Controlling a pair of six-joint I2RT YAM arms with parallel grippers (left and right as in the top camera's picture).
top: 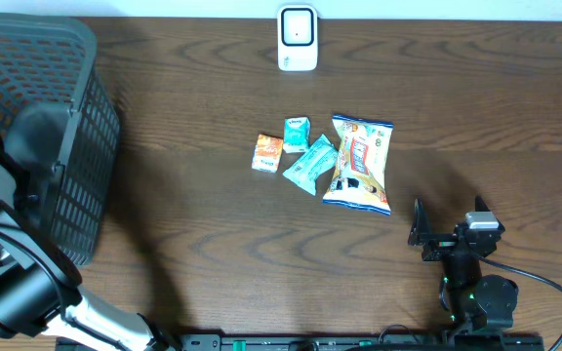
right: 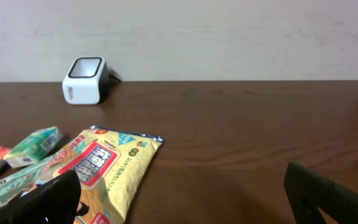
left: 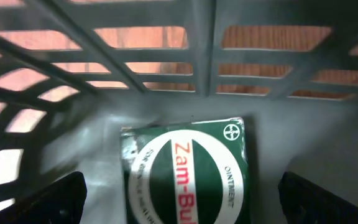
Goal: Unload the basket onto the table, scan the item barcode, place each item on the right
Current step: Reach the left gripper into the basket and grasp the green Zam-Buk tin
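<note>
A green and white Zam-Buk ointment box (left: 188,174) lies flat on the floor of the grey mesh basket (top: 66,58). In the left wrist view my left gripper (left: 191,200) hangs just above the box, open, with one dark finger on each side and not touching it. The white barcode scanner (top: 298,39) stands at the table's far edge, also seen as the scanner (right: 84,79). My right gripper (top: 420,234) is held raised near the front right of the table, open with nothing between its fingers (right: 328,196).
A yellow snack bag (top: 359,164), two teal packets (top: 309,164) and a small orange box (top: 267,152) lie grouped mid-table, just left of the right gripper. The basket's walls (left: 166,68) stand close round the left gripper.
</note>
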